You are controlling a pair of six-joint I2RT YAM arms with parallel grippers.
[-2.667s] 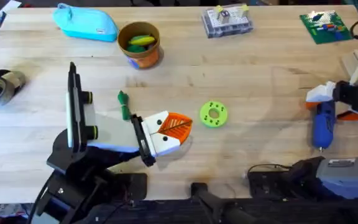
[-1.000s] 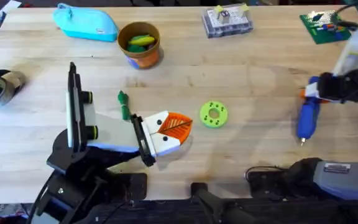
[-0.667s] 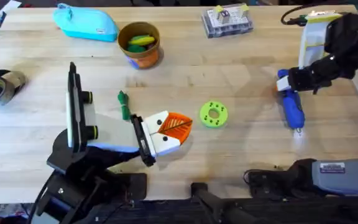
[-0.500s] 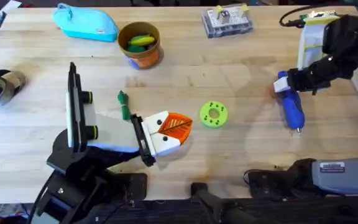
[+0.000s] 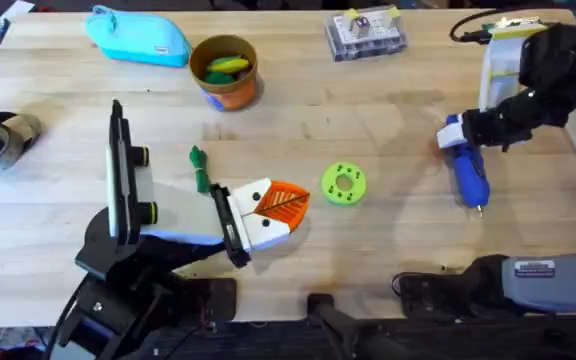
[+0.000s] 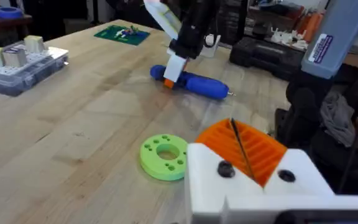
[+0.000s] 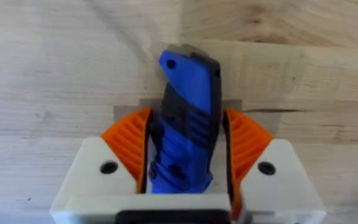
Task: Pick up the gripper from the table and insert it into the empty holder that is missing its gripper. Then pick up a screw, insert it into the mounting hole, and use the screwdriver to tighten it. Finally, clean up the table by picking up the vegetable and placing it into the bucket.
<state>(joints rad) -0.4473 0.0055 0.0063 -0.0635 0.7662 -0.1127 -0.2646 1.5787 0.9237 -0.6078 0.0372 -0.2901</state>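
Gripper [image 5: 286,203] seated in holder [image 5: 251,222]; right gripper [image 7: 188,155] is open around screwdriver [image 5: 466,170] at table's 3 o'clock; left gripper state: cannot tell. Tightening remains; vegetable [image 5: 199,168] lies outside bucket [image 5: 226,72] at 11 o'clock

- Pale wooden bench [image 5: 388,90], matt, fine straight grain.
- Blue screwdriver [image 7: 185,124], smooth plastic with a ribbed grip, thin metal bit.
- Ribbed orange pads [image 7: 244,140] in white matt plastic on the right tool [image 7: 185,149].
- Lime-green disc [image 6: 164,157], matt plastic, left of the screwdriver.
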